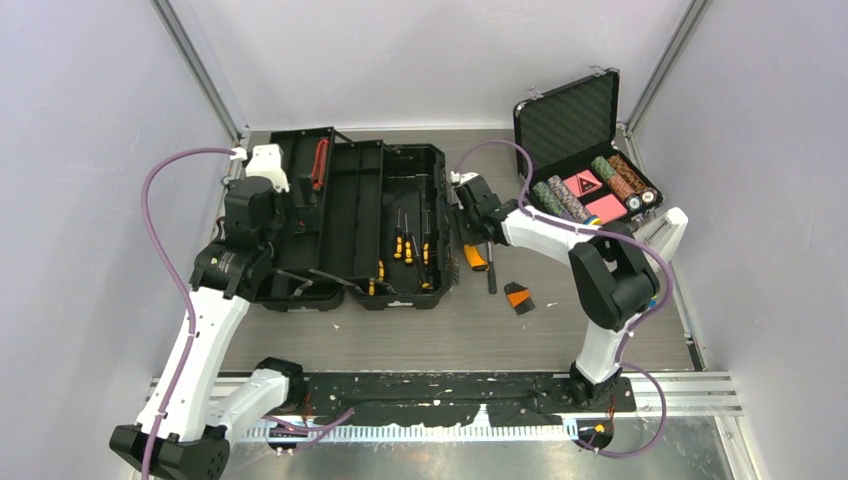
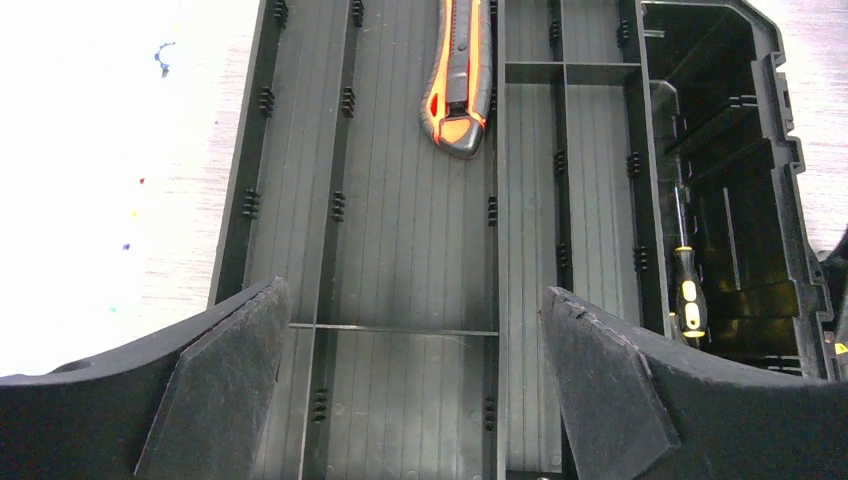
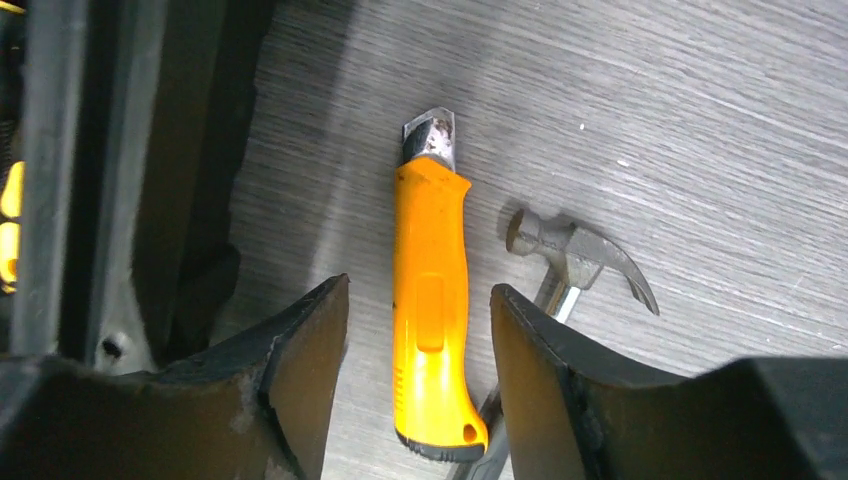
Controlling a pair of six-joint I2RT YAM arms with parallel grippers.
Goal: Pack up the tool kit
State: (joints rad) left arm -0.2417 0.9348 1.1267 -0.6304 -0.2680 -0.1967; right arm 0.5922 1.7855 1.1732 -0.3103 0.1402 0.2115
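Grey wood-grain desk (image 1: 560, 330) between pale walls carries everything. From its near-left base the left arm (image 1: 205, 330) rises, bends at the elbow and hangs its wrist over the toolbox (image 1: 362, 200), which lies open at the desk's far left-centre with its lid flat to the left. Over the lid's ribbed channels the left fingers (image 2: 230, 390) point at a slant, spread wide with nothing between them. A red knife (image 2: 458, 80) lies in a channel beyond them. Yellow-handled screwdrivers (image 1: 408, 240) lie in the box's right half. Just right of the toolbox an orange knife (image 3: 432, 310) lies on the desk beside a hammer (image 3: 575, 255). The right arm (image 1: 600, 280), elbow raised at the right, reaches left and down. The right fingers (image 3: 300, 360) straddle the orange knife's handle, partly apart, a gap showing on each side. A chip case (image 1: 585, 150) stands open at the far right.
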